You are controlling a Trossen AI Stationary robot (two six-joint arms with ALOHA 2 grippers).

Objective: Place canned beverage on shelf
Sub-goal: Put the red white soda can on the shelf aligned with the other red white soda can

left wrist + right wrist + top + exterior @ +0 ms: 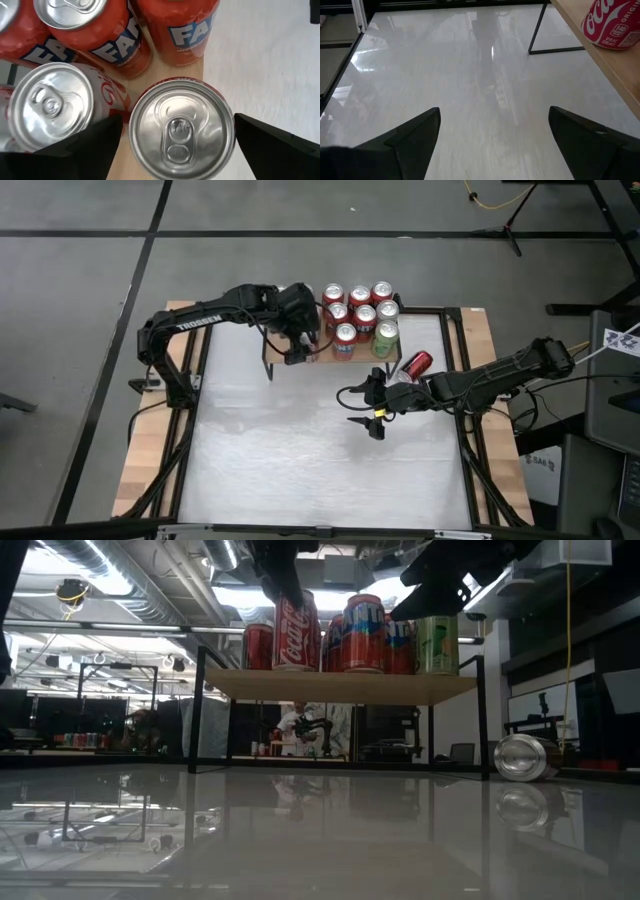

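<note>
The shelf point(290, 360) is a low light-wood stand on black legs at the table's far side; its plank also shows in the low view point(340, 686). Several red cans point(358, 308) and a green can point(385, 340) stand on it. My left gripper point(303, 340) is open above the shelf's left part. Its fingers stand on either side of an upright red Coca-Cola can point(182, 132), which stands on the plank point(297, 632). My right gripper point(372, 405) is open and empty over the white table, right of centre.
Another red can point(416, 364) lies on its side on the table right of the shelf, close to my right arm; it also shows in the low view point(525, 757). The white table top point(300, 460) stretches toward the near edge. The shelf's black legs point(540, 30) stand ahead of my right gripper.
</note>
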